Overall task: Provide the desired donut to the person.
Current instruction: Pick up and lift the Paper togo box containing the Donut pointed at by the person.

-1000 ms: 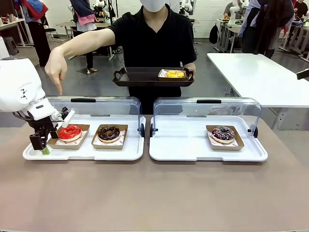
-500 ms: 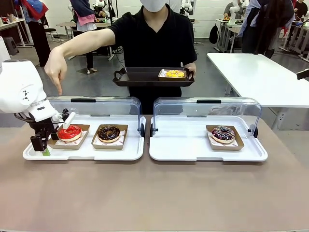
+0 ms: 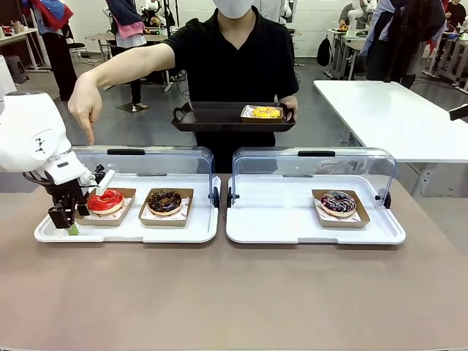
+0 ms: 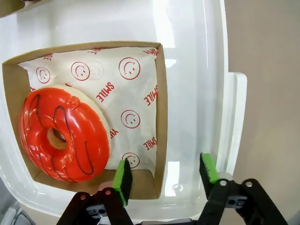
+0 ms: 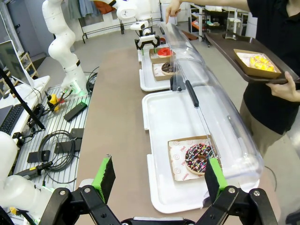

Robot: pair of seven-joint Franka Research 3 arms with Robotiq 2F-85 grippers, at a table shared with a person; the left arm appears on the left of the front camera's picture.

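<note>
A red-glazed donut (image 3: 106, 199) (image 4: 63, 138) lies on printed paper in a brown card tray (image 4: 161, 108) at the left end of the left white tray (image 3: 124, 232). My left gripper (image 3: 73, 219) (image 4: 165, 171) hangs low at that card tray's outer side. It is open, one green pad inside the card wall and one outside. The person's hand (image 3: 86, 102) points down at the red donut. Their other hand holds a dark serving tray (image 3: 212, 117) carrying a yellow donut (image 3: 265, 112). My right gripper (image 5: 159, 176) is open and holds nothing, high above the table's end.
A chocolate donut (image 3: 165, 200) sits beside the red one. A sprinkled dark donut (image 3: 338, 201) (image 5: 199, 158) lies on the right white tray (image 3: 314, 235). Clear lids (image 3: 146, 157) stand raised behind both trays. The near brown tabletop (image 3: 234, 292) is bare.
My left gripper has lowered a little. The person's pointing hand and serving tray have held still.
</note>
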